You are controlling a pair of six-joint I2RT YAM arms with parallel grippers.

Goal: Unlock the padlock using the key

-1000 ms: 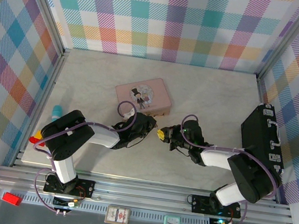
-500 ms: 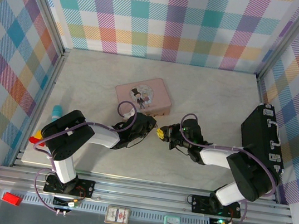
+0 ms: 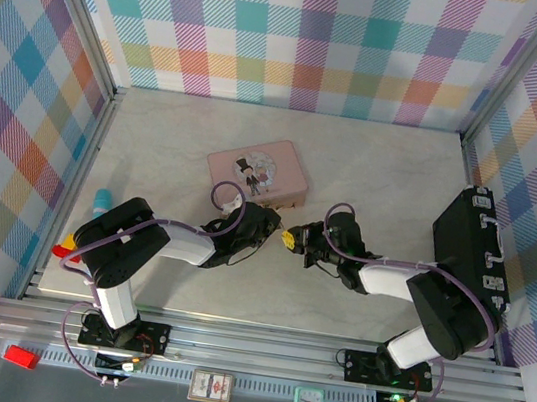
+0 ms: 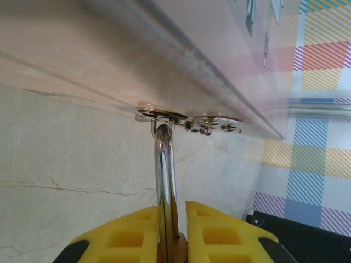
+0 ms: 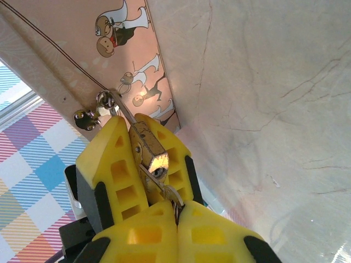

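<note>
Right wrist view: our left gripper (image 4: 169, 219) clamps the padlock (image 5: 146, 143) hanging off the pink tin (image 5: 66, 60), keyhole end facing our right gripper (image 5: 176, 216), which pinches the key (image 5: 170, 193) along the lock's axis

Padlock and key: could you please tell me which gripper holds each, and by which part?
The left gripper grips the padlock by its brass body; the right gripper pinches the key by its head, blade at the keyhole.

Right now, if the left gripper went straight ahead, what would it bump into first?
The left gripper would probably hit the clasp on the pink tin first, where the shackle of its padlock hooks through; depth is unclear.
</note>
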